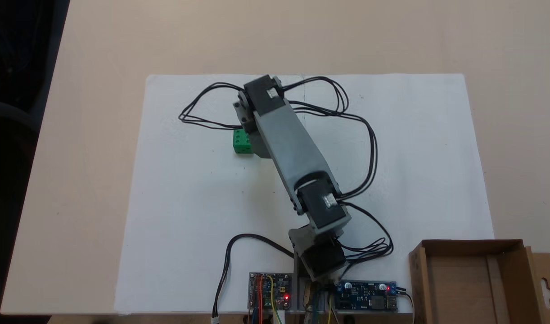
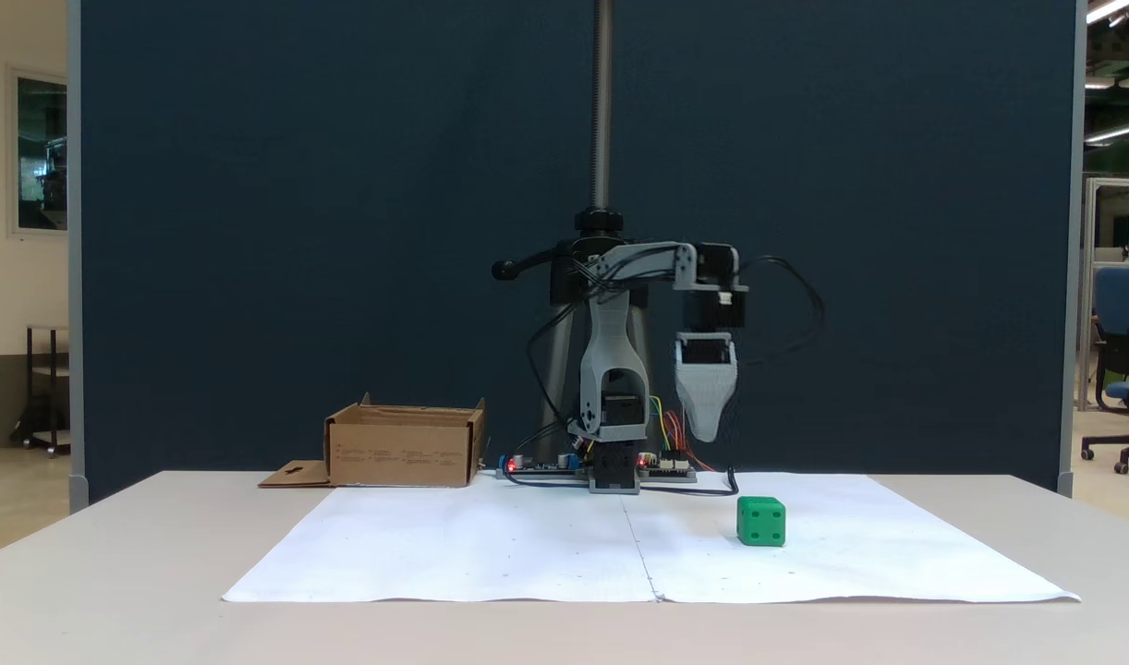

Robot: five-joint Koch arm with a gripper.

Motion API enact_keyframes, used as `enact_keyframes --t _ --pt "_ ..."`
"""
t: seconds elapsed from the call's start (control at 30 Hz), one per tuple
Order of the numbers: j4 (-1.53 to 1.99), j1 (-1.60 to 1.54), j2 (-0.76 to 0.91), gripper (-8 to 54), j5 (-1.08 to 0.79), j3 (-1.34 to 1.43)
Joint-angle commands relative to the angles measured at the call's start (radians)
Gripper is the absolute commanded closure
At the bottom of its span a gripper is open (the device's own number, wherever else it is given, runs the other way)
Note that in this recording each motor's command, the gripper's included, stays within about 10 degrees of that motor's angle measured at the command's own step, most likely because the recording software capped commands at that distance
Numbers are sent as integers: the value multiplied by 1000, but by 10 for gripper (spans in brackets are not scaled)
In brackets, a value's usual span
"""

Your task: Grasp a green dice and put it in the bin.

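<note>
The gripper point(image 2: 708, 432) hangs pointing straight down from the end of the grey arm point(image 1: 287, 143), well above the tabletop point(image 2: 112, 573). From the front it appears as one pale tapered tip, with the jaws one behind the other, so I cannot tell whether it is open or closed. It holds nothing.

Going left to right in the front fixed view: the bin point(image 2: 406, 446), a brown cardboard box with low walls, sits on the tabletop at the left, with a flap lying flat beside it. Next comes the arm's base, with circuit boards point(image 2: 661, 469) and small red lights at its foot. To the right, the green dice point(image 2: 761, 521) rests on a white paper sheet point(image 2: 491, 554), lower than the gripper and slightly to its right.

In the fixed view from above, the green dice point(image 1: 242, 141) lies just beside the arm's far end, and the bin point(image 1: 471, 281) is at the lower right corner.
</note>
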Motion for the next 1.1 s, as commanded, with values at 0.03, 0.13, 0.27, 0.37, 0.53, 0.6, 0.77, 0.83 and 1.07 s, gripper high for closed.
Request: enact_keyframes --t 0.03,0.13,0.27,0.37,0.53,0.6,0.77,0.83,1.07 --pt "25 -37 -32 12 84 -69" --pt "6 -66 -55 11 84 -69" --pt "-14 -107 -83 4 83 -69" --pt "-28 -132 -104 4 84 -69" --pt "-63 -143 -149 4 84 -69" --pt "-78 -141 -161 4 84 -69" --pt "-110 -135 -175 4 84 -69" --pt "-138 -132 -189 4 84 -69" --pt "-213 -124 -219 9 101 -69"
